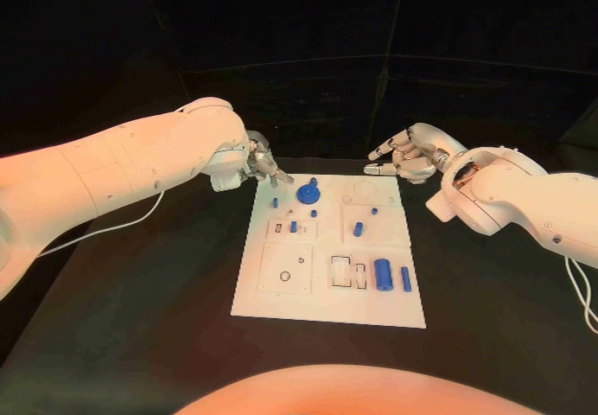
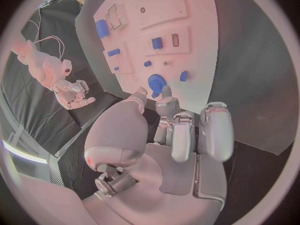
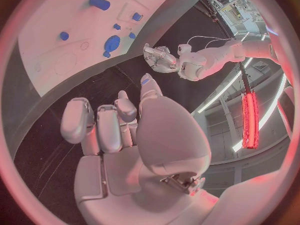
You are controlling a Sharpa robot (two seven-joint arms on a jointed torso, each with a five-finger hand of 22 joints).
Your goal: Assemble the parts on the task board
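The white task board (image 1: 324, 303) lies in the middle of the black table. On its far part stands a round blue gear-like part (image 1: 308, 194), with small blue pegs (image 1: 293, 226) near it and another peg (image 1: 358, 229) to the right. A large blue cylinder (image 1: 384, 273) and a slim blue piece (image 1: 405, 277) lie on the near right. My left hand (image 1: 258, 164) hovers at the board's far left corner, fingers apart, holding nothing; its fingertips point toward the gear (image 2: 156, 81). My right hand (image 1: 405, 156) hangs past the far right corner, loosely curved and empty.
Black table surrounds the board (image 2: 194, 45) on all sides. White cables (image 1: 124, 225) (image 1: 580, 285) trail over the table behind my left arm and beside my right arm. Rectangular and round recesses (image 1: 340, 271) mark the board's near half.
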